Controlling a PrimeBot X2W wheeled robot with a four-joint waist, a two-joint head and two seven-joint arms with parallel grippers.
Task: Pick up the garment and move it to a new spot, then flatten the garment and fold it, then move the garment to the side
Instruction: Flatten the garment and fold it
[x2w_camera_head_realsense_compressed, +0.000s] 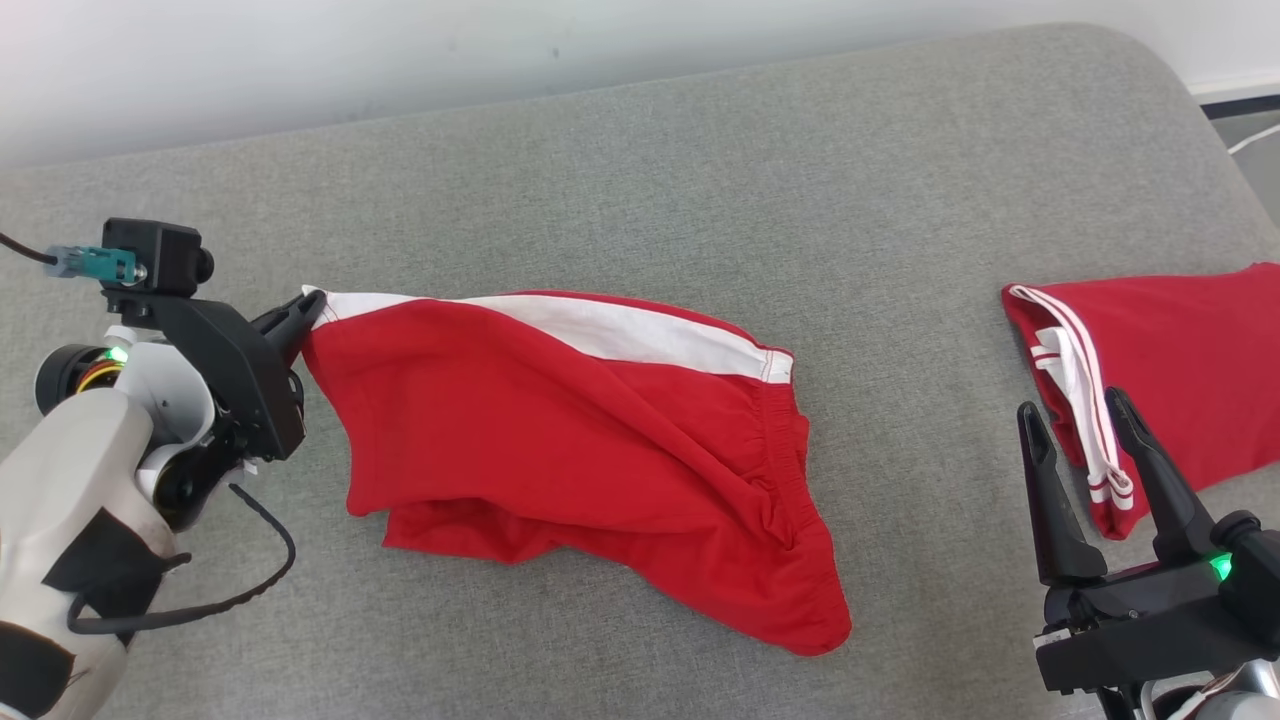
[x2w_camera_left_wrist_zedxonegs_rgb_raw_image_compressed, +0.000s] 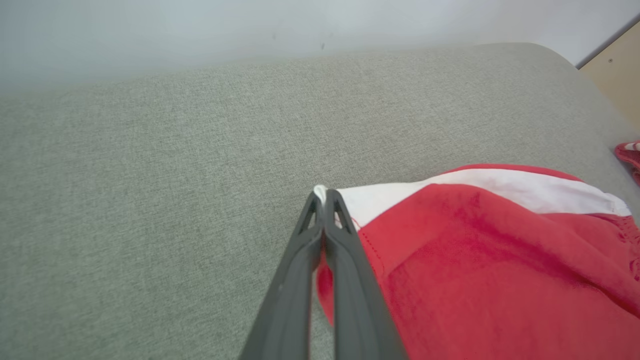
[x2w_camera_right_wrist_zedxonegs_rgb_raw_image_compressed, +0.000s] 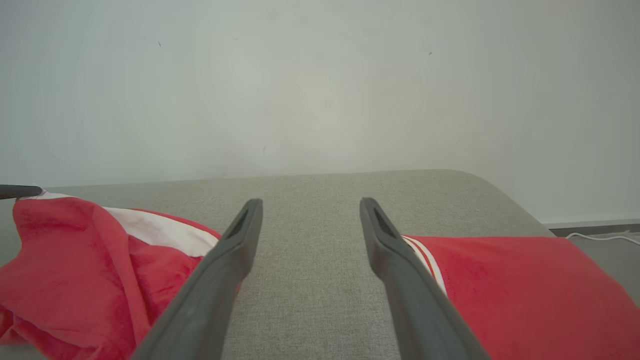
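Red shorts (x2w_camera_head_realsense_compressed: 580, 440) lie rumpled mid-frame on the grey cushion (x2w_camera_head_realsense_compressed: 700, 150), their white-banded corner pinched by the closed left gripper (x2w_camera_head_realsense_compressed: 308, 308), the right gripper (x2w_camera_head_realsense_compressed: 1072, 405) at lower right spread wide and empty; flattening looks incomplete, folding and side-placement outstanding.

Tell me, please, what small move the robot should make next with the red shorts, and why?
Probably bring the open right gripper leftward to the waistband corner of the red shorts and pinch it. The left gripper is shut on the opposite corner and the shorts lie bunched, so a second grip could stretch them flat.
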